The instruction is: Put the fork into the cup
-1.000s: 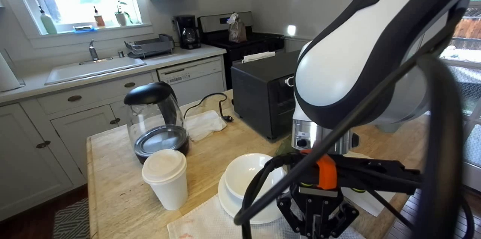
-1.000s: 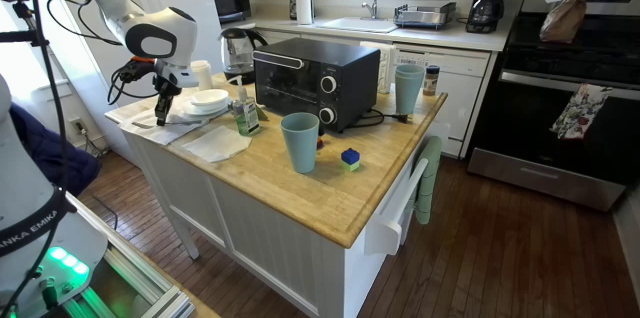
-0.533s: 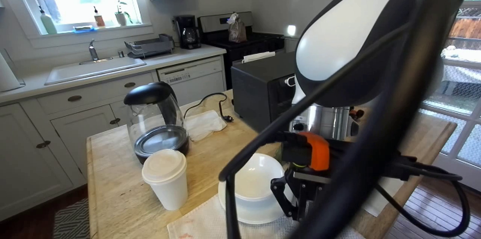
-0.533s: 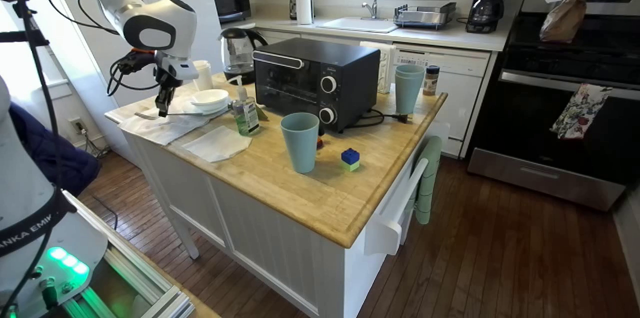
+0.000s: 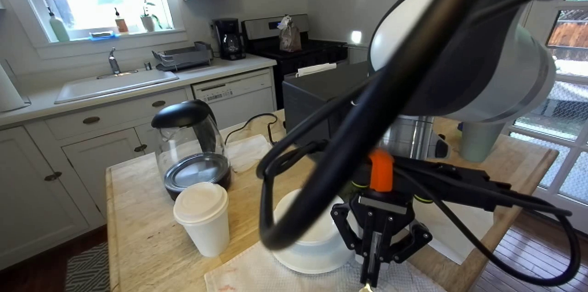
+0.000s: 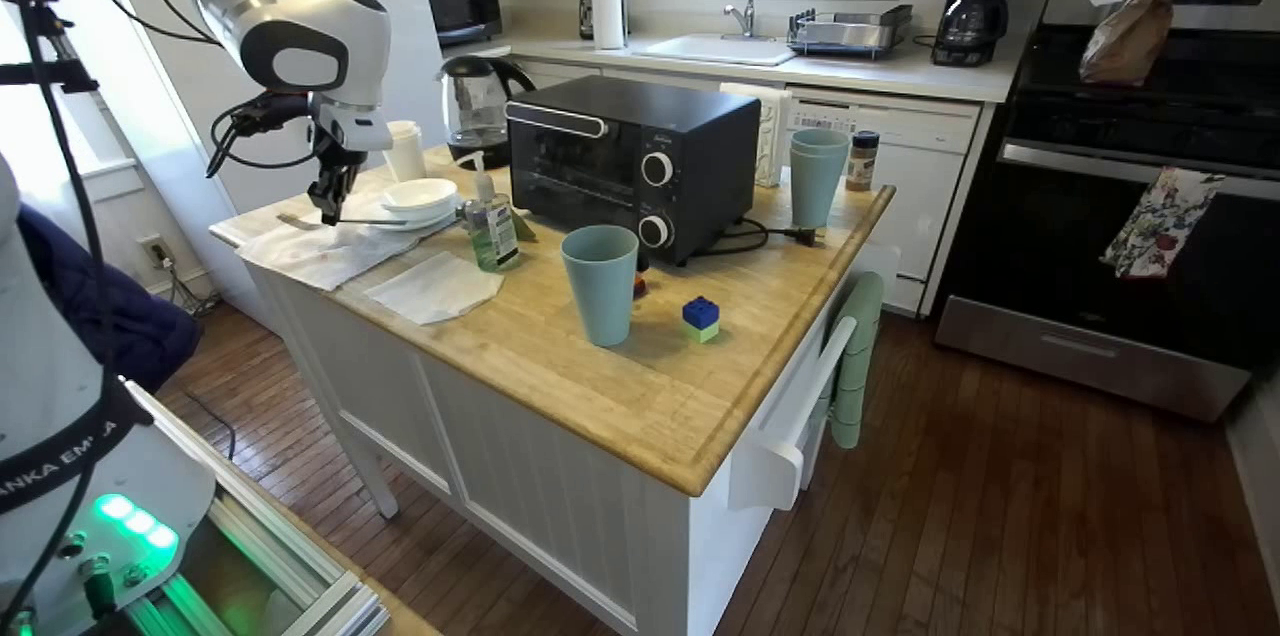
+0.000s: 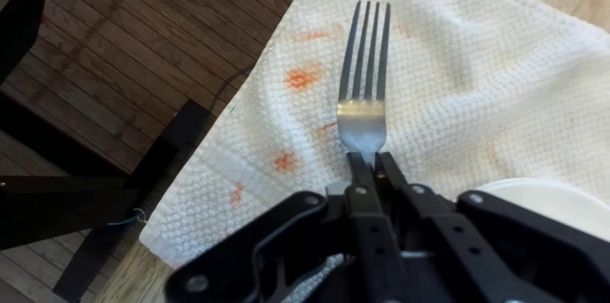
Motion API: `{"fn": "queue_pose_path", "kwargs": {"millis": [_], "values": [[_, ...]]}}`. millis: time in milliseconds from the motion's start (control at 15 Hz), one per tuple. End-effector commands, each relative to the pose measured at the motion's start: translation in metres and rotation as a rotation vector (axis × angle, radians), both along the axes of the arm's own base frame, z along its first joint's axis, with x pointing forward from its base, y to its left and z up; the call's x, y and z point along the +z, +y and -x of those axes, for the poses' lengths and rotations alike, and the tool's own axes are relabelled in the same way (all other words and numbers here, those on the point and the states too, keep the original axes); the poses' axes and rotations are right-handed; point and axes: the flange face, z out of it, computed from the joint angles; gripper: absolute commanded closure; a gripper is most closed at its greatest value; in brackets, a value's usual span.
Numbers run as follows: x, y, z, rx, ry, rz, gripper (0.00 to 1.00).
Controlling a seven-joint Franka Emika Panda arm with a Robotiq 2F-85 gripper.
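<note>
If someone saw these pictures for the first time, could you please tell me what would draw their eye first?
Most likely the fork, pinched in the gripper, with an orange-stained white cloth behind it in the wrist view. In an exterior view, a black toaster oven dominates the wooden tabletop, with a pale teal cup standing nearer the viewer. A thick black cable crosses in front of the arm in an exterior view.

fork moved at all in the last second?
Yes. In an exterior view, judged against the soap bottle, the fork, held in the gripper, has shifted up in the picture and slightly toward the bottle.
</note>
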Motion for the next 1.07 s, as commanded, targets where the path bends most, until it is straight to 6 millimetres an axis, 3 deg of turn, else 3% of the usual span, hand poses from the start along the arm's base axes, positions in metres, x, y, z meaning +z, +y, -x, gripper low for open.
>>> {"fn": "queue_pose_path", "kwargs": {"millis": [0,400,467,533,800,867,1000], "values": [[0.015,-0.020,0.013,-0.099,-0.015,0.023,0.98],[0.030,-0.060,0.030,-0.206,-0.062,0.064,0.98],[0.030,-0.063,0.033,-0.208,-0.071,0.062,0.98],[0.020,-0.053,0.020,-0.169,-0.046,0.058,0.91],[0.024,-0.062,0.028,-0.181,-0.058,0.065,0.91],[0.025,-0.062,0.028,-0.181,-0.059,0.065,0.98],[0.033,-0.074,0.026,-0.205,-0.077,0.088,0.98]]}}
